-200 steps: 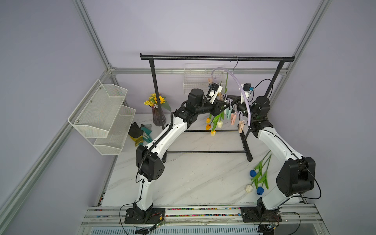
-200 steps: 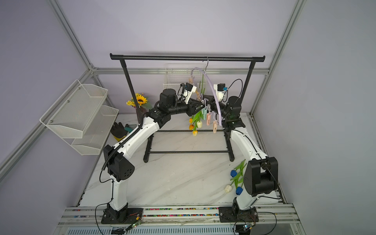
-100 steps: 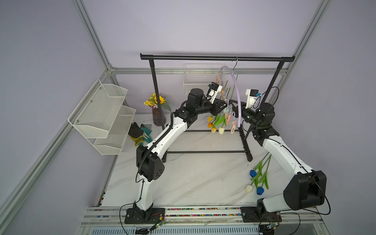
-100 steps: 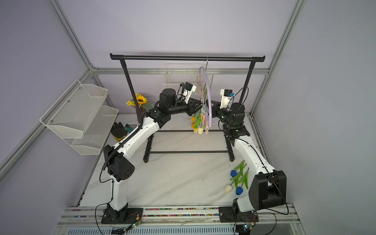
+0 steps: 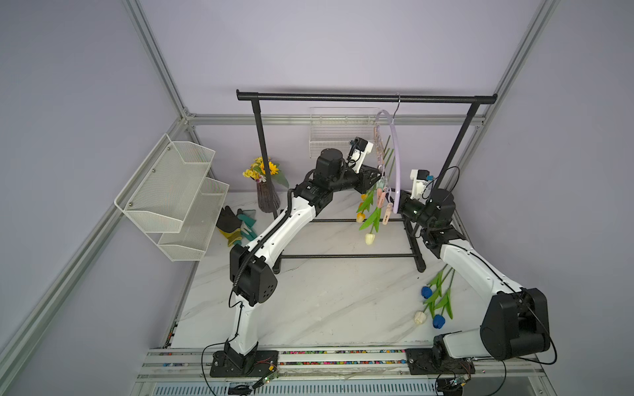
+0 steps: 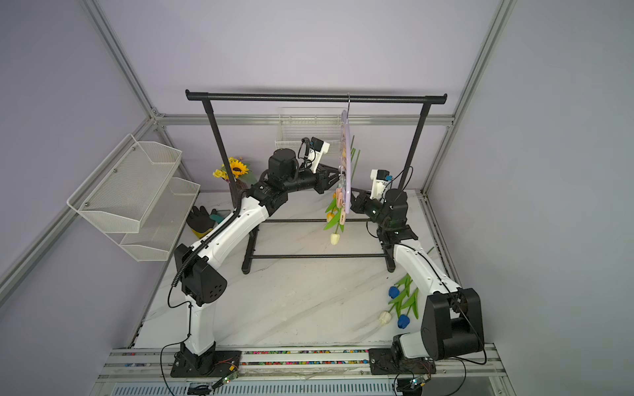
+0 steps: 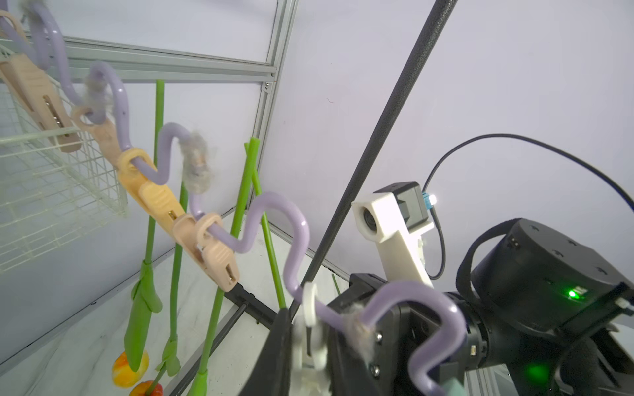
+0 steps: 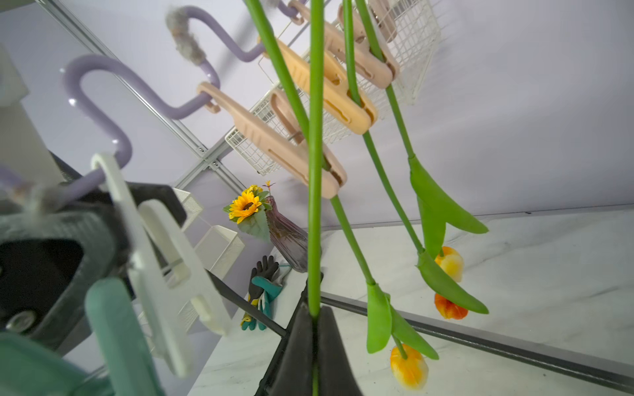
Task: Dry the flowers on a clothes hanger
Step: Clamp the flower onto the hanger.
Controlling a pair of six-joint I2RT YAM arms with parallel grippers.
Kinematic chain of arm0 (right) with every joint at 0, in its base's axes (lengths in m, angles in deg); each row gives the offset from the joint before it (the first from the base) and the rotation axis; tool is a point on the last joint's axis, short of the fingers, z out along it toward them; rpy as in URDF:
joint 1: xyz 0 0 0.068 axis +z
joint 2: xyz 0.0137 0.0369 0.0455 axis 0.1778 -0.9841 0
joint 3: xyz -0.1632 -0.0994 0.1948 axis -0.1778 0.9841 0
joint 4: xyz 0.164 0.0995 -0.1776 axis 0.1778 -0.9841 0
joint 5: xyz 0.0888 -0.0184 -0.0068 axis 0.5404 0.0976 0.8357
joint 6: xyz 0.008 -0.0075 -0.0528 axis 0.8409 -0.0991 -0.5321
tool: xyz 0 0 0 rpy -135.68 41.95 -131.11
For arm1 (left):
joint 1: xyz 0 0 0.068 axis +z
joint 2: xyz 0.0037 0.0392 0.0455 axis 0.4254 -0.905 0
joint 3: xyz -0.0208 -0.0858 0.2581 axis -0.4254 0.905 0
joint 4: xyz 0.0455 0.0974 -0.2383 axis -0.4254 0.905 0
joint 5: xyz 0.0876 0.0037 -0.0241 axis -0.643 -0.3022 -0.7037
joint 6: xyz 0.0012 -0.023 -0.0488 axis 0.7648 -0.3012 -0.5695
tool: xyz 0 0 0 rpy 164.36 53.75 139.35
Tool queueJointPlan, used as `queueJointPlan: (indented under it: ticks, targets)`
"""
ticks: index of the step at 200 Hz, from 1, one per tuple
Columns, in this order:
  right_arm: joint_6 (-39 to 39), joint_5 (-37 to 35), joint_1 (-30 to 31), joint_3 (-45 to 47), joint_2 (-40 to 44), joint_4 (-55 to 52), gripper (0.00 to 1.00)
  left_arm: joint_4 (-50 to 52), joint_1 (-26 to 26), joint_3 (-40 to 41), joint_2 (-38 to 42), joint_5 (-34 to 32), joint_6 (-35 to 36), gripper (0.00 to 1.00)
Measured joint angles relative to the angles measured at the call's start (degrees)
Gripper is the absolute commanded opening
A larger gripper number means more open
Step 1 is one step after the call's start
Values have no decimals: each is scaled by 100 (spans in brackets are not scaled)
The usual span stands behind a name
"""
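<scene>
Both top views look steeply down from high over the 6 o'clock edge of the counter [image 5: 308,308]. Close in, the left wrist camera faces 3 o'clock, the right 9 o'clock; all share the clothes hanger [image 7: 274,198] and flowers [image 8: 315,205].

Glossy, smooth lilac plastic on the hanger [image 7: 299,224], with grey fluffy tufts stuck on. Matt, ribbed plastic for the clips [image 7: 154,199]. Rough, speckled black metal on the rack [image 5: 343,98]. Smooth, waxy plastic look to the tulips [image 8: 315,171]. White-coated wire mesh in the baskets [image 5: 164,192]. Polished, marble-look table [image 5: 326,308].
</scene>
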Motion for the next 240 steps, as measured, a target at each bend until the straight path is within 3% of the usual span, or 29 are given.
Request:
queueJointPlan:
  ticks: [88,240]
  targets:
    - [275,535,249,498,-197,1467,0,-164,37,0,0,-118,-304,10]
    - [844,188,334,647,-363,1873,0,-560,140,243,7,-367,-535,9]
